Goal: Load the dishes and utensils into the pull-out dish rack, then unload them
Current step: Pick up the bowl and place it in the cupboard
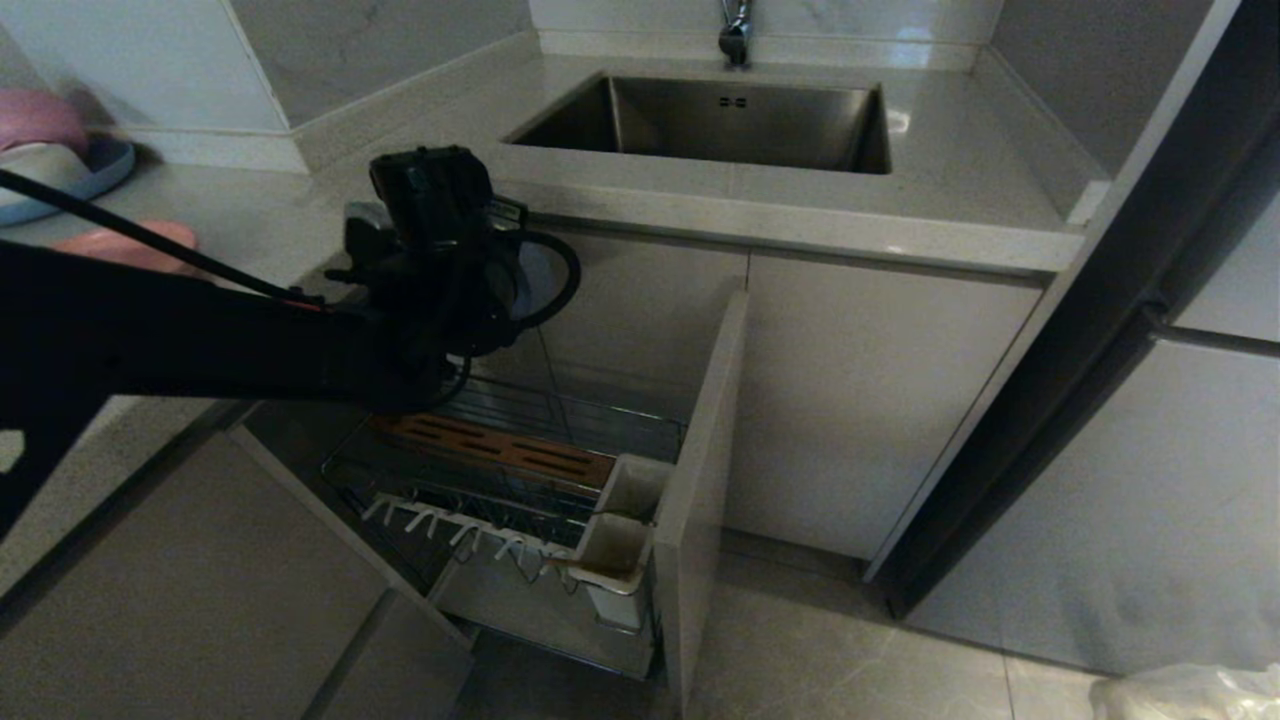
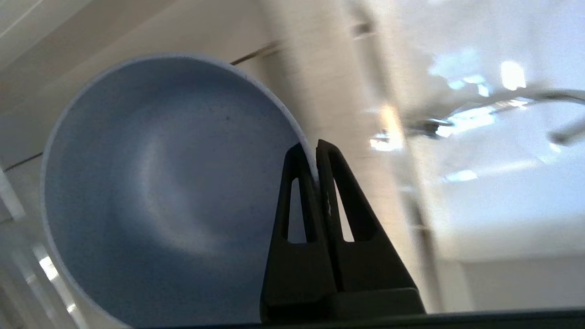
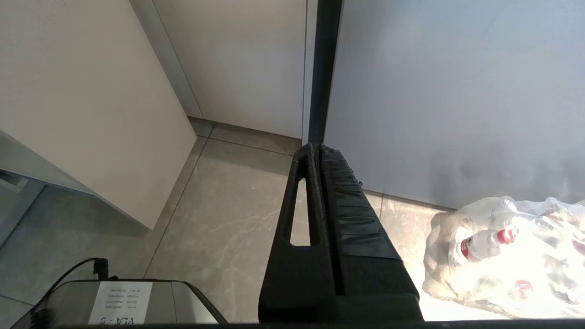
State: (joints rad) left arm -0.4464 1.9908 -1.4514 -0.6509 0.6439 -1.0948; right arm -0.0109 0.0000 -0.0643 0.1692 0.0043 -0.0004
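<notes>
Above the pull-out dish rack (image 1: 520, 470), which stands drawn out from the cabinet under the bench (image 1: 800, 215), the left gripper (image 2: 315, 155) holds the blue-grey bowl (image 2: 169, 192) in the air, its jaws pinched closed on the bowl's rim. In the head view the bowl (image 1: 535, 275) shows only as a sliver behind the dark wrist, tilted on edge. The rack's wooden strip (image 1: 495, 445), white pegs (image 1: 450, 525) and white utensil cups (image 1: 625, 520) hold nothing that can be seen. The salmon-pink plate (image 1: 125, 245) lies on the bench at far left. The right gripper (image 3: 317, 151) is held well above the floor (image 3: 219, 219), jaws closed on nothing, near a clear bag of bottles (image 3: 507, 256).
</notes>
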